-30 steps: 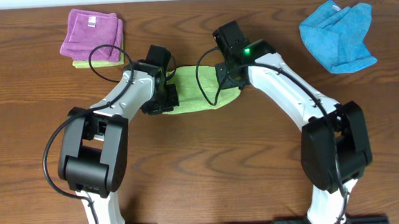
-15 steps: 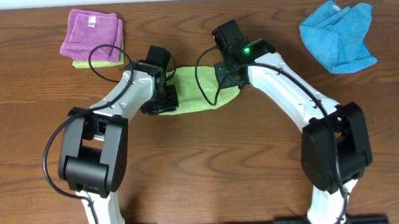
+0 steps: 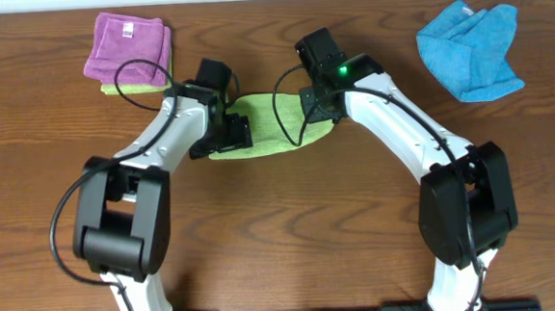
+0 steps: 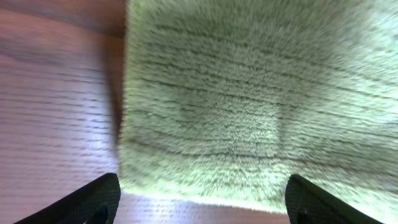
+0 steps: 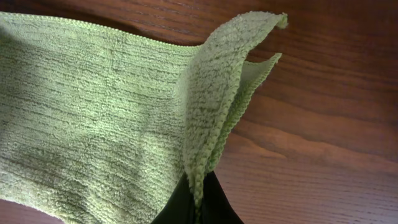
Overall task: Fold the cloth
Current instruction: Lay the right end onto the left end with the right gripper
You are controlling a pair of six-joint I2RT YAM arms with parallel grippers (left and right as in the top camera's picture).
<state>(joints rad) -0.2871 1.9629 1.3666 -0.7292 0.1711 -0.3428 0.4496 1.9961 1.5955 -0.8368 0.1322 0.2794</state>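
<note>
**Folding the cloth: left side free, right corner pinched**

At far left the purple cloth (image 3: 128, 44) sits folded on the surface (image 3: 282, 232), well apart from our work. Next comes our left end effector (image 4: 202, 202). Its jaws are spread wide with nothing between them, and it hovers just over the left end of the cloth (image 3: 261, 128). The cloth lies as a flattened band between the two arms, towards the back of the surface. At the cloth's right end, our right end effector (image 5: 198, 208) is clamped on a raised corner, with what looks like a doubled edge lifted off the wood. Far right lies the crumpled blue cloth (image 3: 469, 47), out of play.

We judge the step in hand to be laying this fold down. To do it well, we should raise the left side straight up, so its open fingers do not drag the pile. We should hold the right pinch until that corner hangs over its matching edge, lower it flat, and only then let go. The fabric is soft and clingy, so a slow release should keep the edges aligned.
</note>
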